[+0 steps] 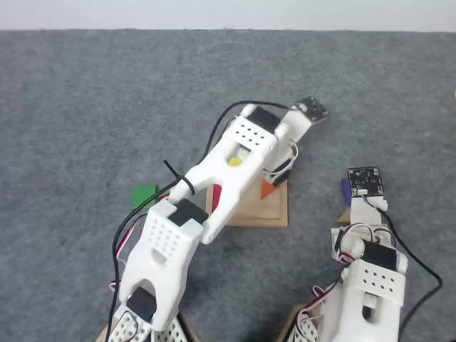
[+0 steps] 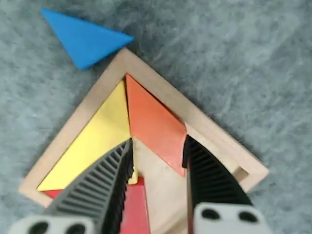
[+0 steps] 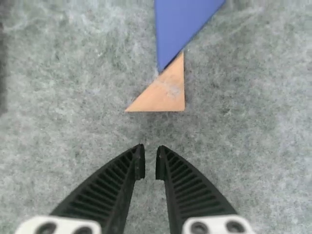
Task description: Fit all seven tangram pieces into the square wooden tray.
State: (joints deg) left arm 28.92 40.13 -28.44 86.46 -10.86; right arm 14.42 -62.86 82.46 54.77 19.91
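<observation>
The square wooden tray (image 2: 72, 129) holds a yellow triangle (image 2: 97, 136), an orange parallelogram (image 2: 156, 122) and a red piece (image 2: 134, 207). My left gripper (image 2: 157, 146) hangs open just above the tray, one finger over the yellow triangle and the other at the orange piece's edge, with nothing between them. A blue triangle (image 2: 85, 39) lies on the mat just off one tray corner. In the high view the left arm covers most of the tray (image 1: 267, 214). My right gripper (image 3: 149, 162) is shut and empty above the mat, short of a tan triangle (image 3: 165, 92) that touches a violet-blue piece (image 3: 183, 24).
A green piece (image 1: 144, 194) lies on the grey mat left of the tray. The right arm (image 1: 367, 278) stands at the lower right, with the violet-blue piece (image 1: 345, 189) and tan triangle (image 1: 345, 216) beside its wrist. Open mat stretches behind the tray.
</observation>
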